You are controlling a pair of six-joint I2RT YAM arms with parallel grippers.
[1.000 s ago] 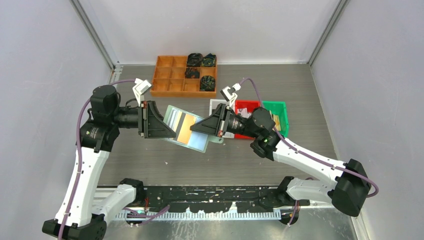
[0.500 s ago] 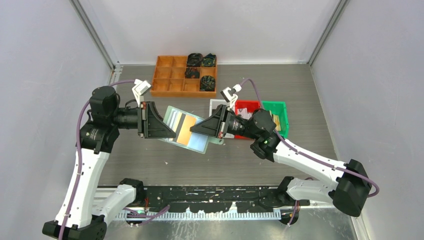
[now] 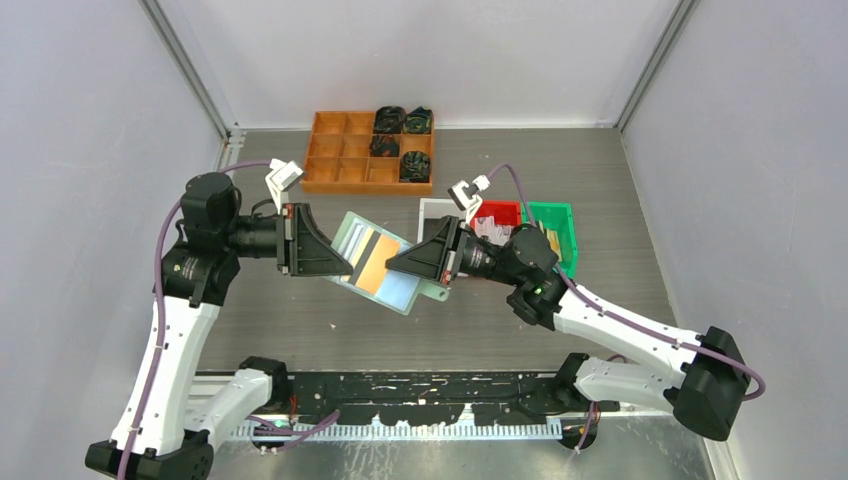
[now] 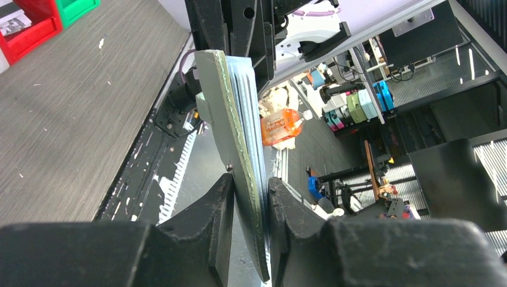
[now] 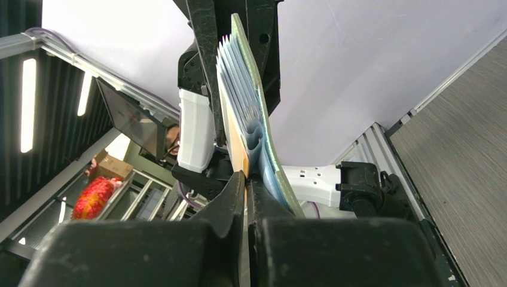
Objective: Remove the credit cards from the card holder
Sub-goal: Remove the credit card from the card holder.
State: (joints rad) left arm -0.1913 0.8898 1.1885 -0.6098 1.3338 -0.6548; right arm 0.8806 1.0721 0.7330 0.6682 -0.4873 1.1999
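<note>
The card holder (image 3: 392, 292), a pale sage-green wallet with light blue pockets, hangs open above the table between both arms. My left gripper (image 3: 350, 266) is shut on its left edge; in the left wrist view the card holder (image 4: 222, 101) runs edge-on between the fingers (image 4: 222, 206). An orange credit card (image 3: 376, 266) with a dark stripe lies in the pockets. My right gripper (image 3: 393, 268) is shut on this orange card (image 5: 240, 152), pinching its edge next to the fanned pockets (image 5: 248, 113). Other credit cards show only as thin edges in the pockets.
An orange compartment tray (image 3: 340, 165) holding black coiled items (image 3: 403, 121) stands at the back. A white bin (image 3: 432, 207), a red bin (image 3: 497, 211) and a green bin (image 3: 560, 225) sit behind the right arm. The black rail (image 3: 420, 385) runs along the near edge.
The left jaws have closed tighter on the card holder. The right gripper has shifted slightly right and down with the orange card, and the holder has tilted.
</note>
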